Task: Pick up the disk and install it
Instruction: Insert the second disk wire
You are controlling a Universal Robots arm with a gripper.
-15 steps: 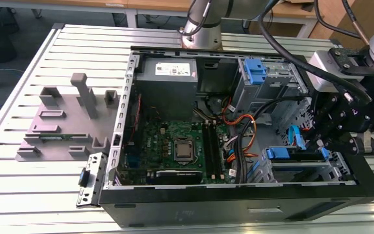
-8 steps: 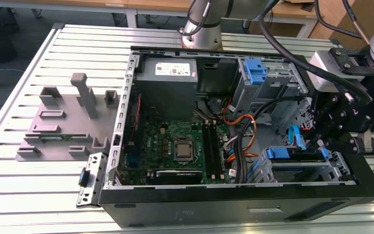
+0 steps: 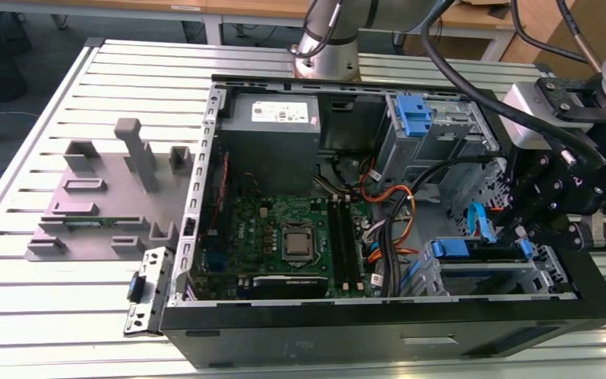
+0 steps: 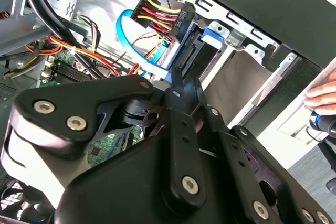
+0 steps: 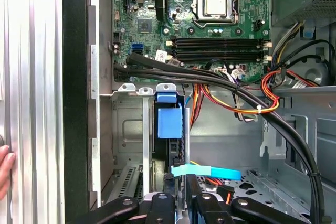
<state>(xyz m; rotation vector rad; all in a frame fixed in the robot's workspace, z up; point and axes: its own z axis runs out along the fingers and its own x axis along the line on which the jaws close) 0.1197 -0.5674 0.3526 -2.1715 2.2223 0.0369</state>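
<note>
The disk (image 4: 195, 52) sits on edge in the drive cage at the lower right corner of the open computer case (image 3: 387, 320), its blue rail (image 5: 169, 120) facing up and its connector edge bare. In the exterior view its blue rail (image 3: 453, 248) shows at the cage top. My black gripper (image 3: 529, 233) hangs right over that cage. In both wrist views the fingers stand close together, and the gripper (image 4: 176, 80) rests against the disk's connector end. I see nothing clamped between them at the gripper (image 5: 184, 199).
A power plug with red, yellow and black wires (image 4: 163, 11) and a flat blue cable (image 5: 207, 171) hang beside the disk. The motherboard (image 3: 282, 237), grey power-supply box (image 3: 271, 118) and tall blue clip (image 3: 413, 114) fill the case. A person's hand (image 4: 321, 95) rests at the table edge.
</note>
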